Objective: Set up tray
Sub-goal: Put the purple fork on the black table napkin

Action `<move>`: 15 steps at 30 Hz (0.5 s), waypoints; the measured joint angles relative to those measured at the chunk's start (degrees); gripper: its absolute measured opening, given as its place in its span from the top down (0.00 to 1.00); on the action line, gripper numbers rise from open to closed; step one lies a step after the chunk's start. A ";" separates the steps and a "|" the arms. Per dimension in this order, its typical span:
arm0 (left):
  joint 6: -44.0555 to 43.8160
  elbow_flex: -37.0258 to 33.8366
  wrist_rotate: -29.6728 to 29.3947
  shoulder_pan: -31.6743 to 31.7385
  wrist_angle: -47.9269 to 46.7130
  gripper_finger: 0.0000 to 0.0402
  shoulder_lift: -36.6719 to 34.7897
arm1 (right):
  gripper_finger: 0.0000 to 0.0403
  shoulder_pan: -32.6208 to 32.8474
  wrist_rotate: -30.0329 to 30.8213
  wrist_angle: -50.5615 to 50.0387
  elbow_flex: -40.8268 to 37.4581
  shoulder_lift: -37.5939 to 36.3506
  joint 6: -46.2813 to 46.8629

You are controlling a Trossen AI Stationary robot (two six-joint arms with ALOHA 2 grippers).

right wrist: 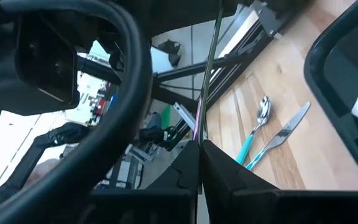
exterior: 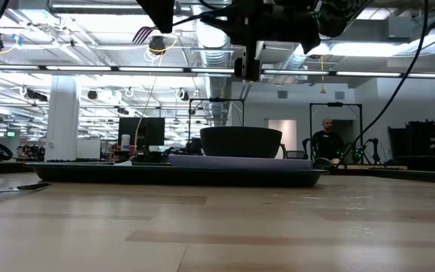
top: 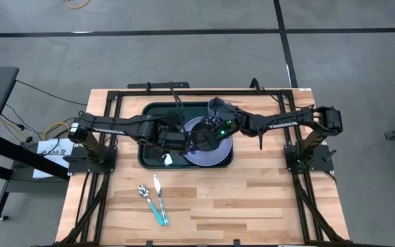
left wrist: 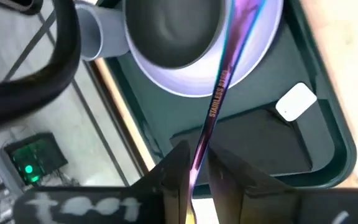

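Observation:
The dark green tray (top: pixel 146 154) (left wrist: pixel 328 149) lies mid-table. It carries a lilac plate (top: pixel 214 156) (left wrist: pixel 253 56) with a dark bowl (left wrist: pixel 173 31) (exterior: pixel 240 141) on it. A grey cup (top: pixel 216 106) (left wrist: pixel 98 34), a black napkin (left wrist: pixel 260 137) and a small white block (left wrist: pixel 296 101) also lie in the tray. Both grippers meet above the plate. My left gripper (left wrist: pixel 194 180) (top: pixel 171 134) is opening around a thin iridescent steel utensil (left wrist: pixel 219 87). My right gripper (right wrist: pixel 201 158) (top: pixel 214 130) is shut on a thin rod (right wrist: pixel 207 74), apparently the same utensil seen edge-on. My left gripper has the utensil's narrow neck (left wrist: pixel 201 146) between its two slightly parted fingers, which lie along it. The stem runs out from the fingertips over the plate and bowl, lifted clear of them. My right gripper pinches the thin rod (right wrist: pixel 199 134) between its shut fingers. The rod stands straight out from the fingertips, clear of the table.
A spoon (top: pixel 145 192) (right wrist: pixel 263 112) and a knife (top: pixel 158 189) (right wrist: pixel 288 130), both with teal handles, lie on the bare wood near the table's near edge, left of centre. Black frame rails run along the table's sides. A person sits far behind the table.

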 joint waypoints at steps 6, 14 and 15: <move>-4.25 0.02 0.22 1.84 -1.68 0.88 0.00 | 1.00 -0.06 2.41 -0.05 0.00 0.04 0.49; -9.02 0.04 3.02 4.66 -3.30 0.87 -0.02 | 1.00 0.05 6.94 -0.02 0.00 0.04 0.59; -9.37 0.04 3.41 4.83 -3.42 0.87 -0.22 | 1.00 0.09 7.36 -0.04 0.00 0.04 0.60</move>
